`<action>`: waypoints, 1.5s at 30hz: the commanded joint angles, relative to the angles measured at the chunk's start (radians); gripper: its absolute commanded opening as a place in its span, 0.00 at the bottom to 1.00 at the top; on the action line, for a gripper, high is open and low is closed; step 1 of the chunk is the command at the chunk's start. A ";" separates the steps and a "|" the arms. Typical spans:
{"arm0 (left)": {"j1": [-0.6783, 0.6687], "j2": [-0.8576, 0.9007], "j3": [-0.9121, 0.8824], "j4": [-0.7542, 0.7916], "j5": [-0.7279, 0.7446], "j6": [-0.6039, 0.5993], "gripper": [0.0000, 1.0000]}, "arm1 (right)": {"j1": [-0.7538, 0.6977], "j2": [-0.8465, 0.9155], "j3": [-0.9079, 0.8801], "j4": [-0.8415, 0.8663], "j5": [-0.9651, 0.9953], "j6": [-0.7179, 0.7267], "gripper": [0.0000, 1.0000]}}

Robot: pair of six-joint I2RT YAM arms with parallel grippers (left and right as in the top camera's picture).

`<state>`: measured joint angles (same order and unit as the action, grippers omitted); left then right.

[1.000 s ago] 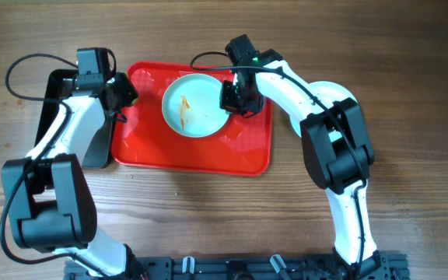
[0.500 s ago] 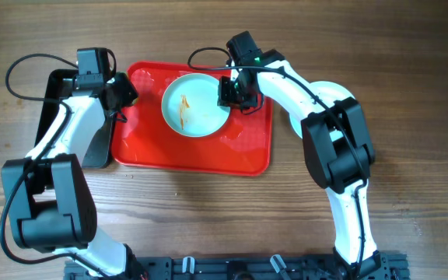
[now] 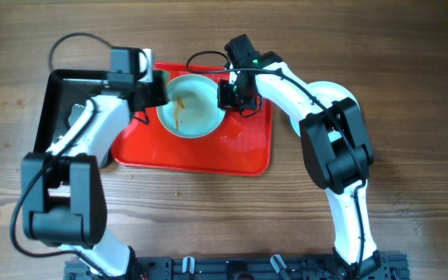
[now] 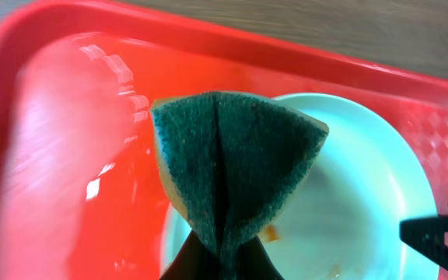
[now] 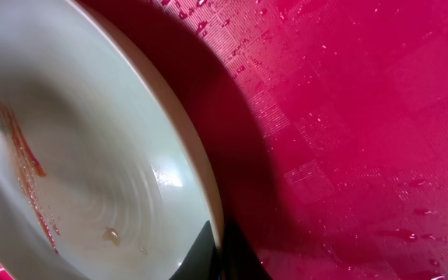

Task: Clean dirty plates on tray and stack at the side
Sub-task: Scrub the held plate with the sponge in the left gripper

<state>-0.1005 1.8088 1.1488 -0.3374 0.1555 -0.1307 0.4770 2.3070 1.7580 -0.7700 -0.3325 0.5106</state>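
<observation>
Red tray (image 3: 239,152) lies on the wooden table and carries one plate (image 3: 197,117) marked with an orange-red sauce streak. The right gripper (image 3: 225,95) is clamped on the plate's right rim. The left gripper (image 3: 155,87) pinches a folded green sponge (image 4: 236,163) over the plate's left rim. A black tray (image 3: 51,101) sits just left of the red one.

In the left wrist view, the bottom edge cuts off the left gripper (image 4: 218,264). Only dark slivers of it show, pinching the folded sponge (image 4: 236,167). The sponge hides the plate (image 4: 364,194) rim just ahead of the jaws. The tray (image 4: 45,155) beside the jaws is blurred. In the right wrist view, the right gripper (image 5: 218,258) is only a dark wedge at the plate's rim, and its grip cannot be told. Overhead, each gripper covers the rim beneath it.
</observation>
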 commanded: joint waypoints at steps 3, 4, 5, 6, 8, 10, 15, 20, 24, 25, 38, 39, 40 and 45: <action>-0.055 0.095 -0.003 0.085 0.007 0.077 0.04 | 0.006 0.033 -0.016 -0.004 0.017 -0.011 0.04; -0.056 0.109 -0.003 0.100 0.007 0.071 0.04 | 0.006 0.033 -0.016 -0.004 0.016 -0.011 0.04; -0.056 0.121 -0.003 0.114 0.008 0.071 0.04 | 0.006 0.033 -0.016 -0.003 0.017 -0.011 0.04; -0.056 0.130 -0.003 0.127 0.007 0.072 0.04 | 0.006 0.033 -0.016 -0.002 0.017 -0.011 0.04; -0.056 0.151 -0.003 0.165 0.008 0.072 0.04 | 0.006 0.033 -0.016 0.000 0.017 -0.011 0.04; -0.056 0.171 -0.003 0.200 0.009 0.072 0.04 | 0.006 0.033 -0.016 -0.001 0.016 -0.011 0.04; -0.064 0.202 -0.003 0.265 0.012 0.072 0.04 | 0.006 0.033 -0.016 0.003 0.011 -0.013 0.04; -0.088 0.215 -0.003 0.235 0.058 0.072 0.04 | 0.006 0.033 -0.016 0.006 0.009 -0.013 0.04; -0.107 0.217 -0.003 0.167 0.196 0.072 0.04 | 0.006 0.033 -0.016 0.006 0.009 -0.013 0.04; -0.108 0.216 -0.003 0.155 0.273 0.072 0.04 | 0.006 0.033 -0.016 0.006 0.009 -0.013 0.04; -0.104 0.169 0.091 -0.265 -0.236 -0.245 0.04 | 0.006 0.033 -0.016 0.002 -0.006 -0.013 0.04; -0.104 0.169 0.133 -0.360 -0.236 -0.252 0.04 | 0.006 0.033 -0.016 0.001 -0.006 -0.013 0.04; -0.104 0.169 0.153 -0.412 -0.235 -0.253 0.04 | 0.006 0.033 -0.016 0.000 -0.006 -0.013 0.04; -0.104 0.174 0.174 -0.507 -0.124 -0.230 0.04 | 0.006 0.033 -0.016 -0.001 -0.007 -0.013 0.04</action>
<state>-0.2131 1.9617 1.3094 -0.8299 -0.0273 -0.3626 0.4969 2.3077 1.7554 -0.7692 -0.3592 0.4953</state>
